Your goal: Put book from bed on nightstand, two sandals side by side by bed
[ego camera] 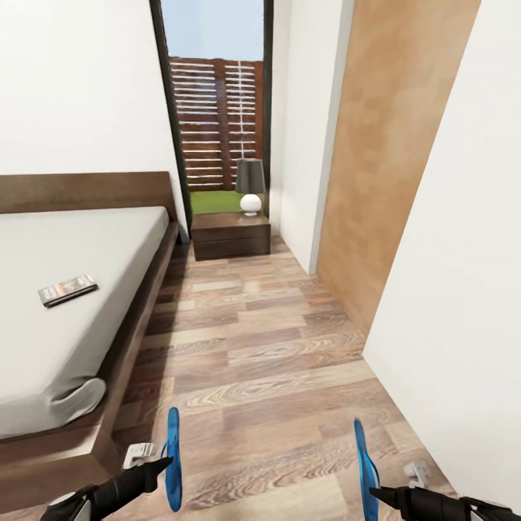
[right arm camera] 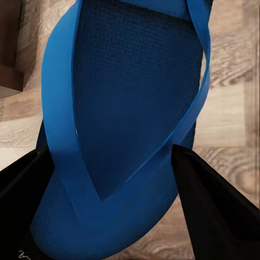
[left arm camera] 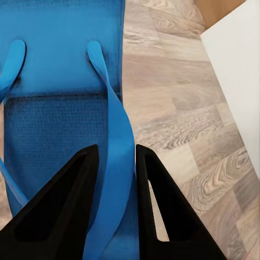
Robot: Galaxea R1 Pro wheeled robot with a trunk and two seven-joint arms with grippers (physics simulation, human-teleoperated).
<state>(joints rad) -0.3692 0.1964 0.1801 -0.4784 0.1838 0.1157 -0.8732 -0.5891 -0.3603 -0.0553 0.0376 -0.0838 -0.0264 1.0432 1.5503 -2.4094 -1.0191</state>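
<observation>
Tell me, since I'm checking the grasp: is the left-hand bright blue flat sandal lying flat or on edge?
On edge: the bright blue flat sandal shows as a thin upright sliver.

there's a little lamp [ego camera: 250, 185] with a dark shade, wood slat fence [ego camera: 217, 119] and grass [ego camera: 214, 201] outside the window

A bedroom: low bed [ego camera: 72, 289] w/ grey mattress, nightstand [ego camera: 230, 235] & lamp [ego camera: 250, 186]

The large low bed with dark brown wood frame [ego camera: 137, 318] is cut off at the left edge. The lettering on the small dark-covered book [ego camera: 67, 289] is too small to read. The right bright blue flat sandal runs past the near edge.
</observation>
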